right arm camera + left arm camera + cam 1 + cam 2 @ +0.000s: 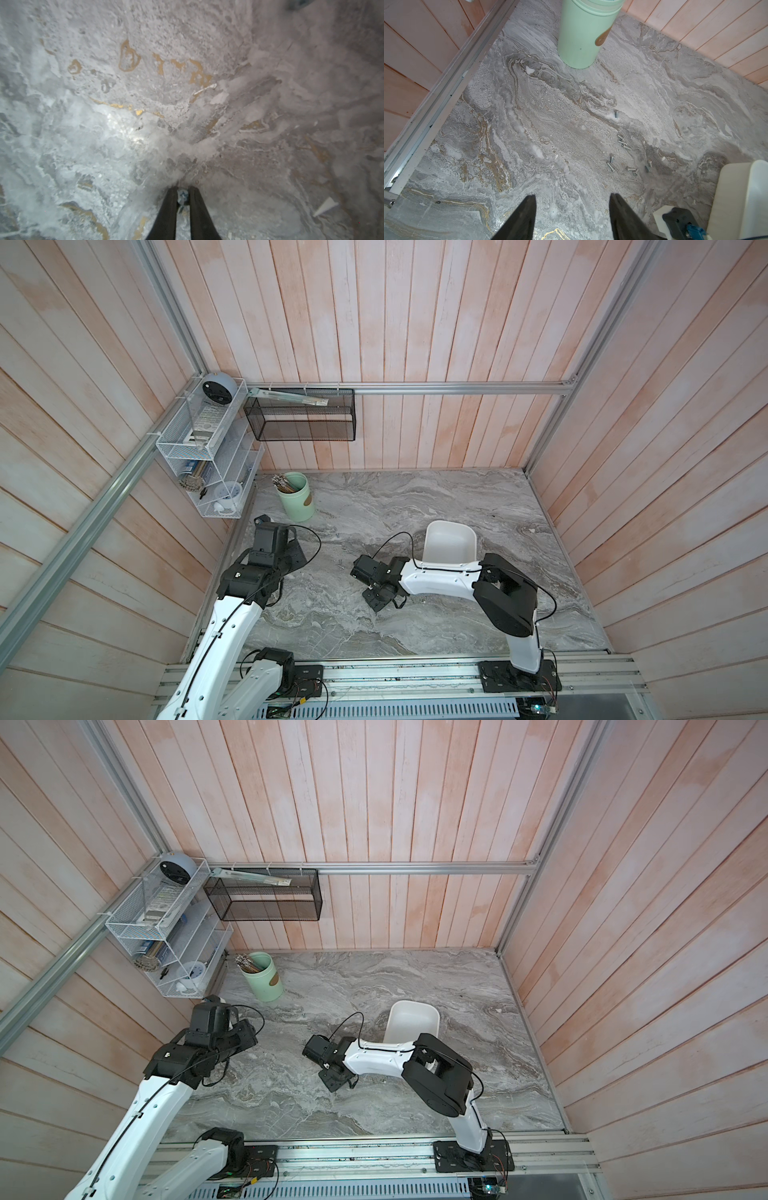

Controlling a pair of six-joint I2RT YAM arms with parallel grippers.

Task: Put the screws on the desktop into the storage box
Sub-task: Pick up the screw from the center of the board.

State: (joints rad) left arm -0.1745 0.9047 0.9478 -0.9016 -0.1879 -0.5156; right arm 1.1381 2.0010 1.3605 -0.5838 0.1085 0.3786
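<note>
Several tiny silvery screws (623, 143) lie scattered on the grey marble desktop (415, 497) between the two arms. The white storage box (449, 547) stands right of them, and its corner (737, 197) shows in the left wrist view. My right gripper (183, 188) is down at the desktop, shut on one screw (182, 197) whose head sits between the fingertips. In both top views it (376, 599) points down, left of the box. My left gripper (572, 195) hovers open above bare marble, a short way from the scattered screws, nothing between its fingers.
A pale green cup (296, 495) with thin sticks stands at the back left of the desktop. A black mesh basket (301, 414) and a white wire rack (208, 456) hang on the walls. Wooden walls enclose three sides.
</note>
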